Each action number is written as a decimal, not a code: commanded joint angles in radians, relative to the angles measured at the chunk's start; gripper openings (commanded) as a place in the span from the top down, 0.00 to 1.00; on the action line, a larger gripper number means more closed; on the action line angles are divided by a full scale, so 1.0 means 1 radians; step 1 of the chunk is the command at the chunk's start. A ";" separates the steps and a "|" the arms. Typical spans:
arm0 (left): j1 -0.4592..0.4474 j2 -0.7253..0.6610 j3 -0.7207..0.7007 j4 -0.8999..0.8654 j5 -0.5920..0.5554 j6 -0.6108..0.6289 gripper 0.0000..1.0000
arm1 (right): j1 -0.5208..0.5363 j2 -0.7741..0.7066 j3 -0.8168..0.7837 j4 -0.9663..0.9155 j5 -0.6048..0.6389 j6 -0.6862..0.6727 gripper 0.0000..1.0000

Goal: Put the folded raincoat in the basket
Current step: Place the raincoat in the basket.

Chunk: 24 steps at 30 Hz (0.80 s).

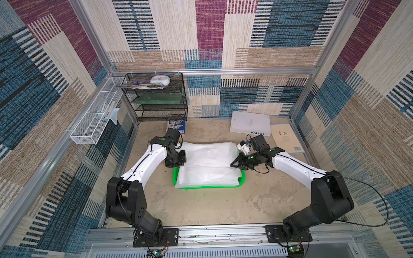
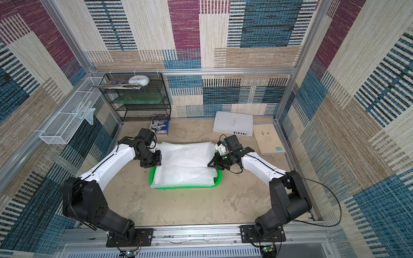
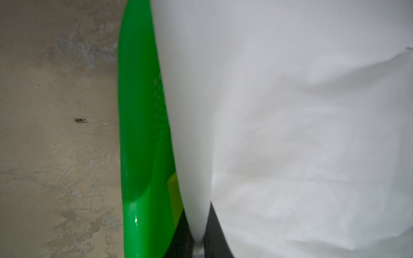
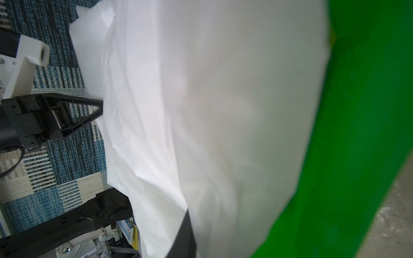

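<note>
Both top views: the folded white translucent plastic raincoat (image 1: 209, 164) lay across the bright green perforated plastic basket (image 1: 207, 187), with the left gripper (image 1: 180, 165) and right gripper (image 1: 233, 164) at the basket's sides. Left wrist: fabric sat between narrow-set fingers (image 3: 216, 236); I couldn't tell whether they gripped. Right wrist: pincer state was unclear.

**Both arms in, grippers facing across the middle**

My left arm (image 1: 145, 164) and right arm (image 1: 295, 165) reach forward from their bases, elbows out, white forearms angling inward. My left wrist bends down, so the left gripper (image 1: 180, 165) points downward. My right gripper (image 1: 233, 163) lies low, aimed toward the left one, well apart. Both sets of fingertips are partly covered; I cannot tell how wide the jaws stand.
</note>
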 commanded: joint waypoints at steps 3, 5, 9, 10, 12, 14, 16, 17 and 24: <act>0.002 -0.033 0.050 -0.050 -0.010 0.011 0.47 | -0.003 -0.036 0.008 -0.044 0.018 -0.037 0.46; 0.003 -0.055 0.097 -0.099 -0.026 0.027 0.41 | -0.010 -0.060 0.026 -0.095 0.047 -0.062 0.43; 0.021 -0.103 0.201 -0.183 -0.071 0.044 0.42 | -0.029 -0.110 0.110 -0.219 0.171 -0.127 0.40; 0.027 -0.111 0.223 -0.189 -0.059 0.044 0.45 | -0.037 -0.117 0.136 -0.243 0.212 -0.130 0.40; 0.032 -0.111 0.263 -0.182 0.012 0.045 0.52 | -0.044 -0.127 0.181 -0.263 0.269 -0.134 0.41; 0.032 -0.077 0.306 -0.153 0.131 0.048 0.57 | -0.045 -0.125 0.221 -0.239 0.260 -0.128 0.50; 0.031 -0.005 0.362 -0.127 0.241 0.049 0.65 | -0.044 -0.094 0.265 -0.187 0.153 -0.099 0.56; 0.031 0.024 0.378 -0.109 0.267 0.049 0.67 | -0.044 -0.074 0.279 -0.155 0.100 -0.078 0.59; 0.032 0.214 0.439 -0.030 0.215 0.013 0.83 | -0.014 0.116 0.322 0.059 -0.016 0.062 0.67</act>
